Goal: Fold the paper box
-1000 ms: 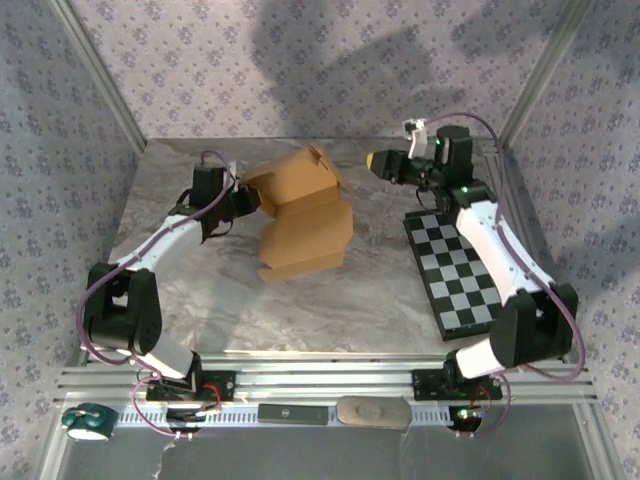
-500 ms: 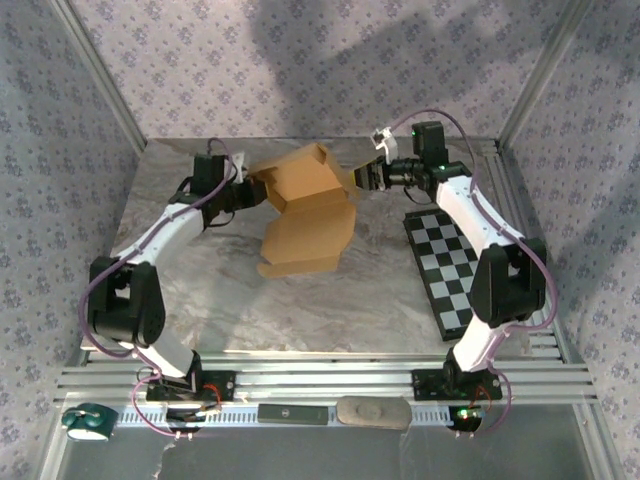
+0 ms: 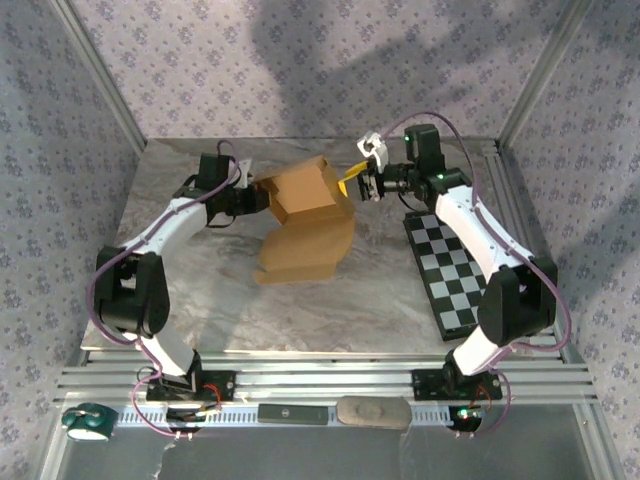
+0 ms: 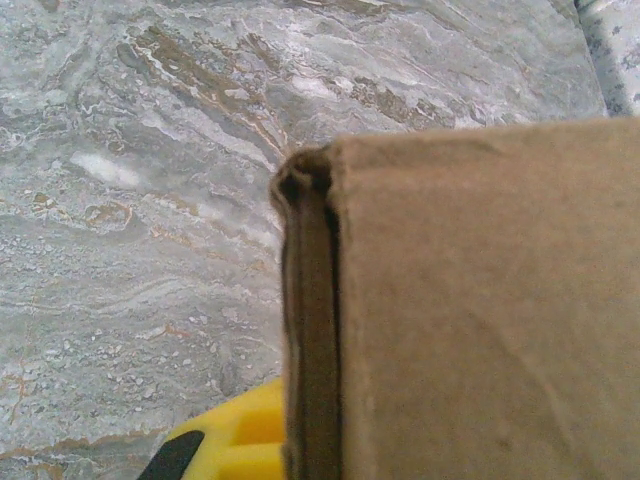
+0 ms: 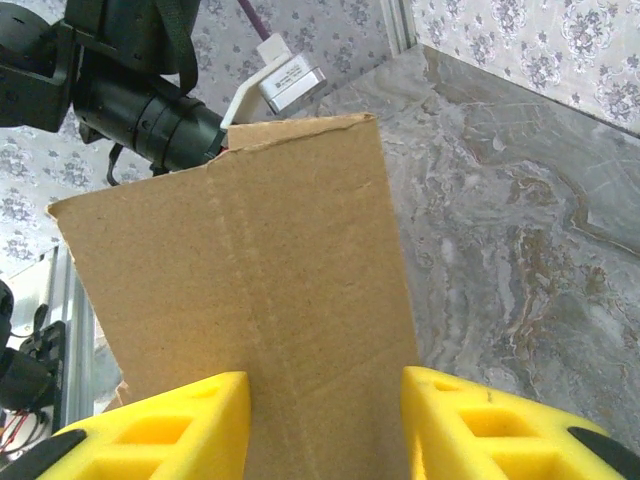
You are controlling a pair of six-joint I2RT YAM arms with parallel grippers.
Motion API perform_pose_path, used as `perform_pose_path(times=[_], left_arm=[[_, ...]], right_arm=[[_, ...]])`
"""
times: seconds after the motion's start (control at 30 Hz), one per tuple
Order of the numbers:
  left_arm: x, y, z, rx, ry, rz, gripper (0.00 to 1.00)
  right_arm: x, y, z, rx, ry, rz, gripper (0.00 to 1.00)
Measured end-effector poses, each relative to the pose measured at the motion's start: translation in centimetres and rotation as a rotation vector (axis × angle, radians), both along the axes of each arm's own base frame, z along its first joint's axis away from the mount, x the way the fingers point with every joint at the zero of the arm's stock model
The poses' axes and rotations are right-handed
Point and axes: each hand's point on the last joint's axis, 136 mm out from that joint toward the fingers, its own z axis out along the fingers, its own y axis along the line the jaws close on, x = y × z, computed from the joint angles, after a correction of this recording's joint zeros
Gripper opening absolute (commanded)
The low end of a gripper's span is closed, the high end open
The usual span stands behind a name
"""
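Note:
The tan paper box (image 3: 300,220) sits partly folded at the table's middle back, its upper panels raised and a long flap lying toward the front. My left gripper (image 3: 262,197) is shut on the box's left edge. The left wrist view has the folded cardboard edge (image 4: 310,330) pressed beside one yellow finger (image 4: 235,445), with the other finger hidden behind the card. My right gripper (image 3: 353,187) is at the box's right side and stands open. Its yellow fingers (image 5: 150,430) flank a raised cardboard panel (image 5: 250,260) without closing on it.
A black-and-white checkered board (image 3: 455,270) lies on the table at the right, under the right arm. Metal frame posts and patterned walls enclose the marble table (image 3: 200,290). The left arm's wrist (image 5: 140,100) shows behind the raised panel.
My right gripper has swung left to the box's right side and its jaws have widened a little. The left gripper has turned the box's upper panels more upright.

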Motion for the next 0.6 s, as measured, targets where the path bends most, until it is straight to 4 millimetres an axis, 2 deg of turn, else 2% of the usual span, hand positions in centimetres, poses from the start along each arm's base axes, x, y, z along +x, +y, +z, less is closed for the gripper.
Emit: perform_pose_path(times=[0.23, 0.6], left_arm=[[0.1, -0.2, 0.6, 0.004, -0.018, -0.017, 0.0], [-0.3, -0.1, -0.1, 0.022, 0.011, -0.019, 0.0]], right_arm=[[0.3, 0.1, -0.7, -0.048, -0.028, -0.021, 0.46], [0.0, 1.4, -3.0, -0.184, -0.105, -0.058, 0.48]])
